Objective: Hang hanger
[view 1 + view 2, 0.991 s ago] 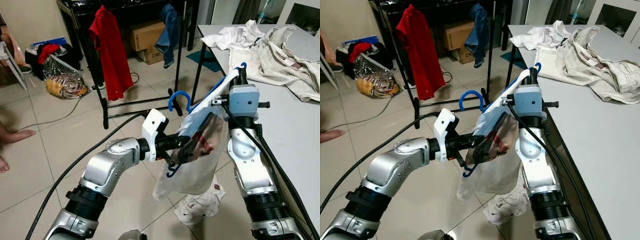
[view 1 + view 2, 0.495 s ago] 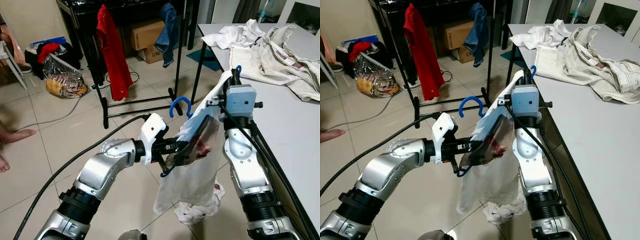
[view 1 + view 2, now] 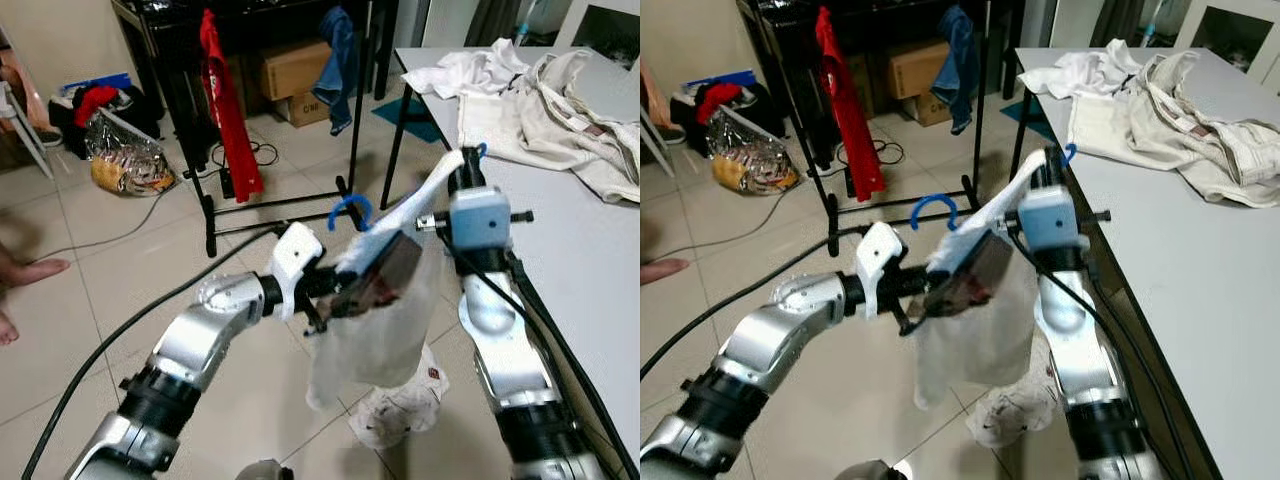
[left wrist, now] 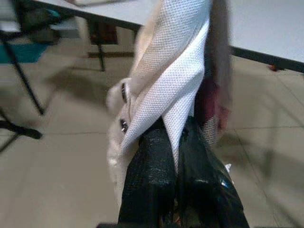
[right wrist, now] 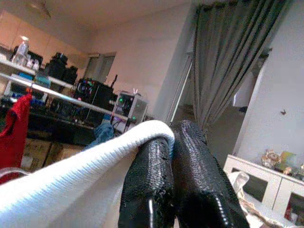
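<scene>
Notice your left gripper [image 4: 175, 142] and right gripper [image 5: 173, 142] both pinch the white knit garment [image 3: 375, 340], spreading it on its blue plastic hanger [image 3: 350, 210] for the black metal rack [image 3: 205, 215].

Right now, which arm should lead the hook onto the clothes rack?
Probably left. The left gripper grips the white shirt beside the blue hanger hook, on the clothes rack side. The right gripper pinches the far shoulder by the table.

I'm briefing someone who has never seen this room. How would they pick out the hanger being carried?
Start at the grey table on the right; beside its near edge both arms hold up a white garment. The blue hanger is inside it, its curved hook poking out on top between the left tool and right tool. Nothing else nearby is a bright blue hook.
</scene>
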Robot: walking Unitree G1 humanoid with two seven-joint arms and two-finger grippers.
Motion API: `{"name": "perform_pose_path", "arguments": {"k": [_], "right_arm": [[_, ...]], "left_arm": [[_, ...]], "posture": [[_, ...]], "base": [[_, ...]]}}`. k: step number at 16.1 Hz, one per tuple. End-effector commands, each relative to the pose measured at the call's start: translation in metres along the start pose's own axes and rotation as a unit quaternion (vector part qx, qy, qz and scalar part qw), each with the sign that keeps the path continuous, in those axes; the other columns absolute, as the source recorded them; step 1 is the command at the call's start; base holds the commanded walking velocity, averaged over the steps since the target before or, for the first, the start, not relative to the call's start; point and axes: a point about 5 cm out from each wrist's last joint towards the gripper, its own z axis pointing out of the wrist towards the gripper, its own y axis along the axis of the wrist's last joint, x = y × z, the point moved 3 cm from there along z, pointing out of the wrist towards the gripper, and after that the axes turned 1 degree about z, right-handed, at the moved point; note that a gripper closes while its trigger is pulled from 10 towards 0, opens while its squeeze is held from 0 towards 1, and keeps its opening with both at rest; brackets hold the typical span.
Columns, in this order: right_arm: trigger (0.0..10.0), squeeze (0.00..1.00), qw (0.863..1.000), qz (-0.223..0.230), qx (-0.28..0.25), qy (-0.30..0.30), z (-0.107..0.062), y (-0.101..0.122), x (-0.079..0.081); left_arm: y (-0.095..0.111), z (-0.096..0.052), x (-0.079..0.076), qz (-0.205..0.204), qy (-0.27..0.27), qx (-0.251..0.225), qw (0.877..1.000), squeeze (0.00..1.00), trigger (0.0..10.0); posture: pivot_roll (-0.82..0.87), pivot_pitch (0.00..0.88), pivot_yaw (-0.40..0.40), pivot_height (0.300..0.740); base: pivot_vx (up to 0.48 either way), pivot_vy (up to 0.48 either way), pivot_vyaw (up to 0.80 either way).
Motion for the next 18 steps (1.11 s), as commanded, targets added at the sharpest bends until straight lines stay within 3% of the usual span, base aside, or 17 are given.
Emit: {"name": "perform_pose_path", "arguments": {"k": [1,3,6,10,13,14,16,17,18], "right_arm": [[10.0,0.0,0.998,0.009,-0.06,-0.028,0.007,0.025,-0.015],[10.0,0.0,0.997,0.005,-0.061,-0.042,0.007,0.026,-0.02],[10.0,0.0,0.996,-0.014,-0.067,-0.059,0.016,0.028,-0.029],[10.0,0.0,0.993,-0.067,-0.096,-0.024,0.018,0.034,-0.028],[10.0,0.0,0.995,-0.085,-0.038,-0.016,0.019,0.011,-0.024],[10.0,0.0,0.997,-0.077,0.02,0.003,0.018,-0.008,-0.017],[10.0,0.0,0.991,-0.038,0.125,0.002,0.008,-0.047,-0.02],[10.0,0.0,0.99,-0.028,0.14,-0.003,0.008,-0.052,-0.021],[10.0,0.0,0.987,0.028,0.156,-0.025,0.01,-0.056,-0.026]], "left_arm": [[-0.014,-0.008,0.015,-0.004,0.039,0.029,0.999,0.0,10.0],[-0.012,-0.008,0.016,0.008,0.034,0.027,0.999,0.0,10.0],[-0.026,-0.006,-0.002,0.044,-0.022,0.063,0.997,0.0,10.0],[-0.035,-0.013,-0.015,0.025,-0.066,0.078,0.994,0.0,10.0],[-0.033,-0.017,-0.012,0.006,-0.064,0.068,0.996,0.0,10.0],[-0.031,-0.018,-0.011,0.003,-0.063,0.064,0.996,0.0,10.0],[-0.024,-0.017,-0.012,-0.023,-0.068,0.04,0.997,0.0,10.0],[-0.023,-0.017,-0.012,-0.026,-0.068,0.037,0.997,0.0,10.0],[-0.021,-0.016,-0.012,-0.02,-0.066,0.032,0.997,0.0,10.0]], "posture": [[0.01,0.0,0.02,0.723],[0.0,0.0,0.026,0.723],[0.0,0.0,0.03,0.723],[0.01,0.0,0.025,0.723],[0.01,0.0,0.024,0.723],[0.01,0.0,0.024,0.723],[0.02,0.0,0.024,0.723],[0.02,0.0,0.024,0.723],[0.02,0.0,0.025,0.723]], "base": [[0.0,0.0,0.0],[0.0,0.0,0.0],[0.0,0.0,0.0],[0.0,0.0,0.0],[0.0,0.0,0.0],[0.0,0.0,0.0],[0.0,0.0,0.0],[0.0,0.0,0.0],[0.0,0.0,0.0]]}}
